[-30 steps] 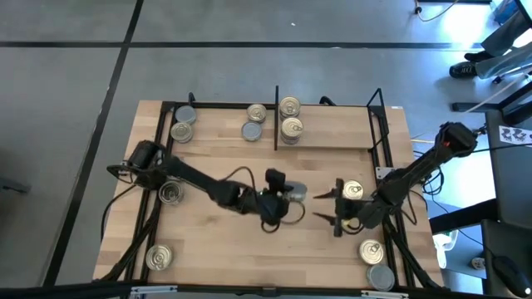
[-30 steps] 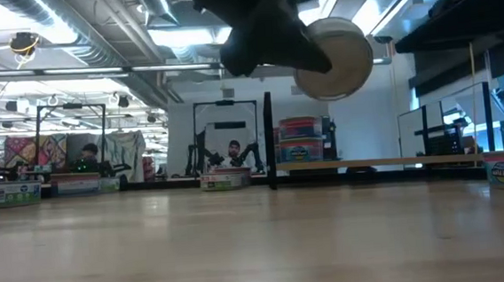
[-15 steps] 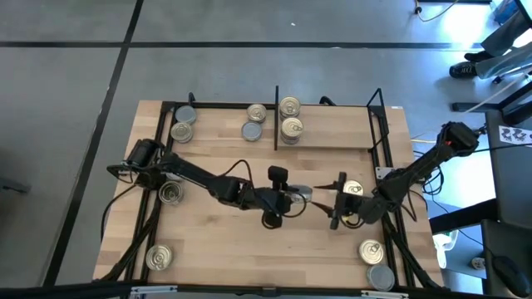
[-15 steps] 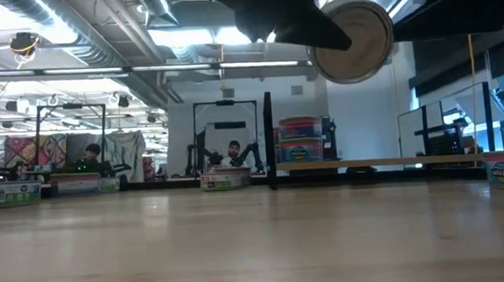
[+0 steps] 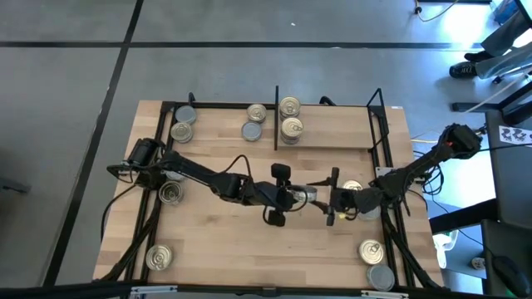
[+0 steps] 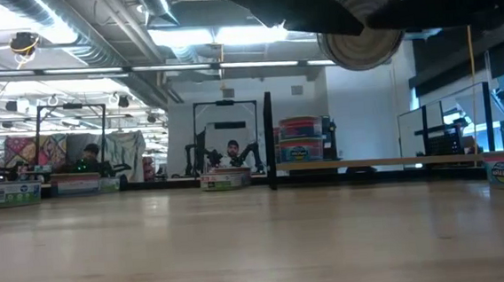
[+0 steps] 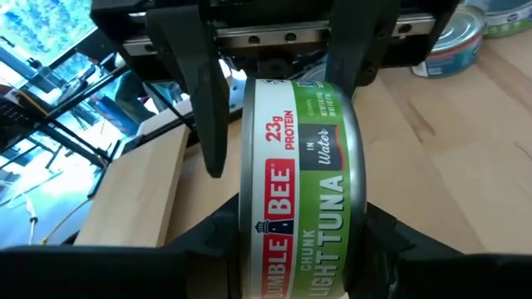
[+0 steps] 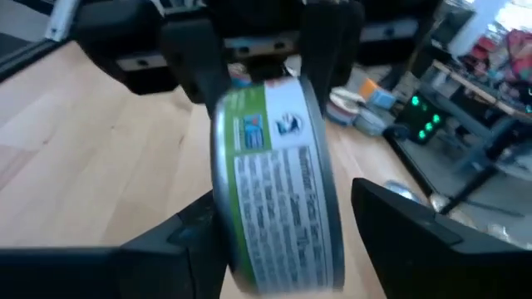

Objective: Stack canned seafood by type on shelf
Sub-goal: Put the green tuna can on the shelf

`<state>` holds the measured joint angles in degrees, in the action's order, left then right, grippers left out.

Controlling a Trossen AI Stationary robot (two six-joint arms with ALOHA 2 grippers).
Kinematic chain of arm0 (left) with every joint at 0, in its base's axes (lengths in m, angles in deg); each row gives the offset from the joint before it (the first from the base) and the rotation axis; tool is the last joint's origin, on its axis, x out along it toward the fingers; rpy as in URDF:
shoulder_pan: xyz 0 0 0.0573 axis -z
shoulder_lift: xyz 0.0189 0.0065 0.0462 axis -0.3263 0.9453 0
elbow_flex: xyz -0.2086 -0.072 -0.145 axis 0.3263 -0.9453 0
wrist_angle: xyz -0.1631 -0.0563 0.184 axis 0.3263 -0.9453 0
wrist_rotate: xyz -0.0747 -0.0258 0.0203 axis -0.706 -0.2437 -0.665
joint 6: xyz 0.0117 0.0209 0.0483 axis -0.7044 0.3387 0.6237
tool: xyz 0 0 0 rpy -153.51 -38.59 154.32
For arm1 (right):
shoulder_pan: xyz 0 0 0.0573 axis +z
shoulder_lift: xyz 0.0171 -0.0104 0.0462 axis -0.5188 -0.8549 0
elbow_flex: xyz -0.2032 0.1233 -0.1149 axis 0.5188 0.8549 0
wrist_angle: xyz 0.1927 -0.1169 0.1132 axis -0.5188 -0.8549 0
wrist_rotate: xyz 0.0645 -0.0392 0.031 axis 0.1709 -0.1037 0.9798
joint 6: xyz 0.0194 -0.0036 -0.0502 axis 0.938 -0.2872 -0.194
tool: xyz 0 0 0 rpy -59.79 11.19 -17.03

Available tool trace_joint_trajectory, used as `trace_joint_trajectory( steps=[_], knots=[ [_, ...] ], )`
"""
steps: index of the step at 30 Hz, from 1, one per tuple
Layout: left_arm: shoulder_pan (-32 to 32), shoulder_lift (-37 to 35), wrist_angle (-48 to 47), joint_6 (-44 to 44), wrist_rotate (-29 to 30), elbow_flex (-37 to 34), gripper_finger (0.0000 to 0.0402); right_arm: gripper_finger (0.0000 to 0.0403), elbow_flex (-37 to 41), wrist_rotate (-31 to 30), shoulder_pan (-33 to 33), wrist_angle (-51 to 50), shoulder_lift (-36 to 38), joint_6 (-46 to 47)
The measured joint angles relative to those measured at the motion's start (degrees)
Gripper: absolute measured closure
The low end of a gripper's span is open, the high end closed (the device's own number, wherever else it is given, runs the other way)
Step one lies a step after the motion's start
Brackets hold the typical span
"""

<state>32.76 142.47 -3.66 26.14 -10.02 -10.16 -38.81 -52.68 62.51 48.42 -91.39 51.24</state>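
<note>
Tuna tin [image 7: 303, 183], green-labelled and turned on edge, is clamped in the left tool [image 5: 301, 198] above the middle of the table [image 5: 216, 249], clear of the wood in the low view. Facing it, the right tool [image 5: 331, 199] stands with its fingers [image 8: 391, 218] spread on either side of the same tin (whether they touch it cannot be told). Beyond both tools the shelf [image 5: 332, 137] carries more tins: a stack [image 5: 291, 129] just past the black divider [image 5: 276, 116] and a few on the other side of it. Loose tins [image 5: 371, 251] lie behind the right tool
</note>
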Motion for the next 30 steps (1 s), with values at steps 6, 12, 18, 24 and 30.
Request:
trace_joint_trajectory(
  steps=[6, 12, 18, 24, 30],
  knots=[
    [0.0, 0.0, -0.2, -0.2, -0.2, 0.0, 0.0265, 0.0218, 0.0, 2.8, -0.2, 0.6, 0.0, -2.6],
    [0.0, -0.4, -0.7, -2.5, -0.1, 0.0, 0.0237, 0.0261, 0.0, 1.6, -0.1, -0.2, 0.0, -3.3],
    [0.1, -4.2, -11.0, -8.5, 0.7, 0.0, 0.0184, 0.0261, -0.4, -0.9, -0.1, -2.7, 1.4, -3.7],
    [0.6, -10.3, -26.9, -18.9, 0.7, -2.1, 0.0170, 0.0261, -7.1, -12.9, -0.4, -18.2, 3.2, -2.8],
    [1.4, -15.4, -15.5, -21.1, 1.1, -14.3, 0.0169, 0.0261, -14.1, -19.0, -6.1, -39.8, 3.3, 1.6]
  ],
)
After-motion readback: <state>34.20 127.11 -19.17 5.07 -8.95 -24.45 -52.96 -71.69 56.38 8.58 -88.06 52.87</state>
